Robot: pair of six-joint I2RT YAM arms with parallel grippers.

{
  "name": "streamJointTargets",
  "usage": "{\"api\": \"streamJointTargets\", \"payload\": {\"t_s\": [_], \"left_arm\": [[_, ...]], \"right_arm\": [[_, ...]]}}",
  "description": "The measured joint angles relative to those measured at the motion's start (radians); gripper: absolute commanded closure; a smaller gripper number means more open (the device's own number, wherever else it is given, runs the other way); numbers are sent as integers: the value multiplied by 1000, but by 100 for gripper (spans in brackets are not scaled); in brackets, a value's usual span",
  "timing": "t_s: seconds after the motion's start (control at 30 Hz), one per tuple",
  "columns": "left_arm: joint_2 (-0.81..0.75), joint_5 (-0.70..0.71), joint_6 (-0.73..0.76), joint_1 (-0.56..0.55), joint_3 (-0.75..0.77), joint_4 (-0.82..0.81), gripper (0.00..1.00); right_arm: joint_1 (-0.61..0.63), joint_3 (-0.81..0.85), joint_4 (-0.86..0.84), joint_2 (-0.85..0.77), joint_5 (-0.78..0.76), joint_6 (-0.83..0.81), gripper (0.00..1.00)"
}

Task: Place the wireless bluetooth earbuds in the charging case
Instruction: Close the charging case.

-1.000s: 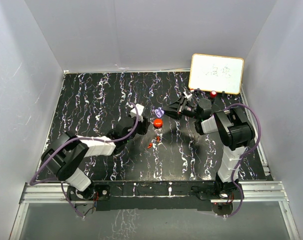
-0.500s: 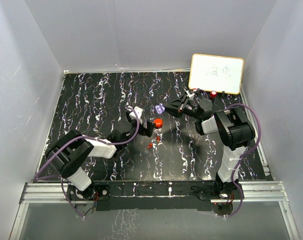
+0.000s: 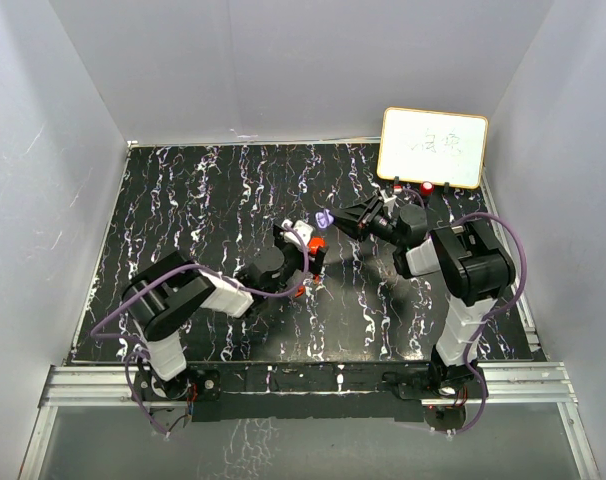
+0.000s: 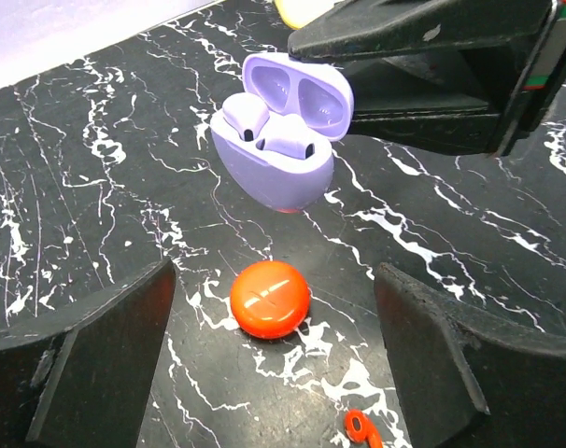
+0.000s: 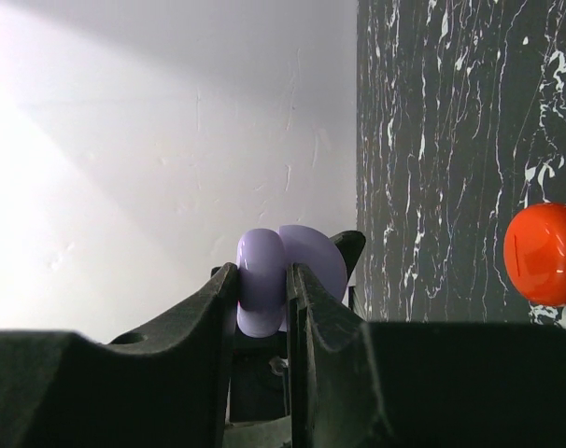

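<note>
Two lavender earbuds (image 4: pixel 285 142) sit side by side in the wells of the open lavender charging case (image 4: pixel 283 177), in the upper middle of the left wrist view. Its lid is hinged back behind them. The right claw (image 5: pixel 262 275) pinches this case between its two black fingers, and the case is tilted. Below the case, at the centre of that view, a round red case (image 4: pixel 270 299) lies shut on the black marbled bench (image 4: pixel 96 168). A single red earbud (image 4: pixel 360 429) lies loose on the bench at the bottom edge, just beside the red case. The left claw (image 4: pixel 275 273) is spread wide, one finger at each lower corner, gripping nothing. In the overhead view a whiteboard (image 3: pixel 433 147) stands at the upper right.
</note>
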State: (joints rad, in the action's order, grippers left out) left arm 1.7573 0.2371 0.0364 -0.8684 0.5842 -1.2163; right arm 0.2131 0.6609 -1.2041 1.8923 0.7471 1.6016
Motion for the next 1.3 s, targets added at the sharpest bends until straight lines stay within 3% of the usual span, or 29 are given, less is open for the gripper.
{"api": "streamJointTargets", "payload": {"t_s": [0.9,1.3], "left_arm": [[202,192,241,-51,114,-230,10],[214,248,323,-52,114,-295,8]], "right_arm": [[0,-50,61,-50,-42,-11,100],[0,-50,89,-59,-41,-33,100]]}}
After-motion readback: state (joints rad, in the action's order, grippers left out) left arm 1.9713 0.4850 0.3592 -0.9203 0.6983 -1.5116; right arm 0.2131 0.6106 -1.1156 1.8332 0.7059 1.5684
